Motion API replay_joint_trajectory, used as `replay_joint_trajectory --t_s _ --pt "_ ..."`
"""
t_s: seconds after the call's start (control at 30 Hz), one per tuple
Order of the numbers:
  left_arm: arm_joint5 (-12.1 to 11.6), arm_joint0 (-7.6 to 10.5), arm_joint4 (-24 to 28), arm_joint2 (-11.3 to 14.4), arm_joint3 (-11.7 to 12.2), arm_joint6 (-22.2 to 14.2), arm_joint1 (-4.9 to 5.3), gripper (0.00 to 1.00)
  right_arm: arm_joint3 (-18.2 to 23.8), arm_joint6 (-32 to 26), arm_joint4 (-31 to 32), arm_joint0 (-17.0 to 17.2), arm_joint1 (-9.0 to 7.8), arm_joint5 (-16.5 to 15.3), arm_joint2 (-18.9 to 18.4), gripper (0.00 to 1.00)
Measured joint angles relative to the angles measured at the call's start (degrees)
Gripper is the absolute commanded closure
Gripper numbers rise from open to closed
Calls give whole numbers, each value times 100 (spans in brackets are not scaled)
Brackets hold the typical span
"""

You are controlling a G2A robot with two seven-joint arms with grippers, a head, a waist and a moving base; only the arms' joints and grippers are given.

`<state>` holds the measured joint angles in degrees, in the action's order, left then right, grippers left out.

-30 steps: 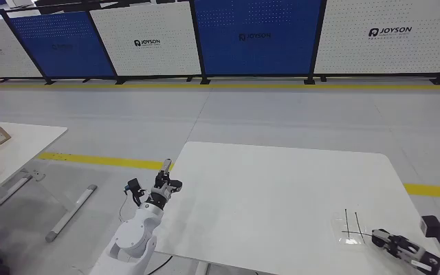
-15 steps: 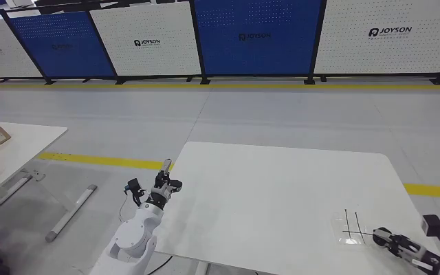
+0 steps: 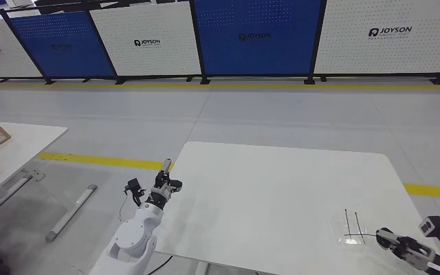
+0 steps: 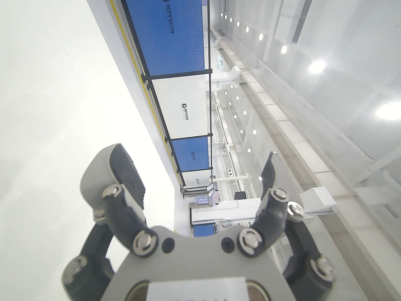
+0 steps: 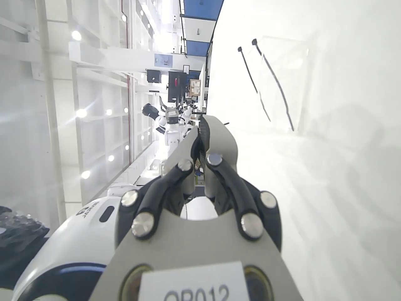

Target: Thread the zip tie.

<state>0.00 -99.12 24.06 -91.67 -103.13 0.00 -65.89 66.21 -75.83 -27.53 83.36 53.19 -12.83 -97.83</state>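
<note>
Your left gripper's [image 4: 200, 164] fingers are spread wide at the left edge of the table [image 3: 275, 199]. Your right gripper's [image 5: 200, 126] fingers are pressed together, just beside the clear tray [image 3: 339, 238]. Two black zip ties [image 5: 249, 71] lie side by side in that tray.

grey left gripper [image 4: 200, 170] plate, black links (silver screws), white arm [image 3: 134, 237].
</note>
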Motion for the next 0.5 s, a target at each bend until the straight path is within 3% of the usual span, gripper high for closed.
replay_joint_trajectory --t_s 0.4,0.5 --pt "0 0 0 0 0 0 0 0 51 53 -25 21 7 5 20 100" --pt "0 0 0 0 0 0 0 0 193 64 -370 138 24 -88 -36 100"
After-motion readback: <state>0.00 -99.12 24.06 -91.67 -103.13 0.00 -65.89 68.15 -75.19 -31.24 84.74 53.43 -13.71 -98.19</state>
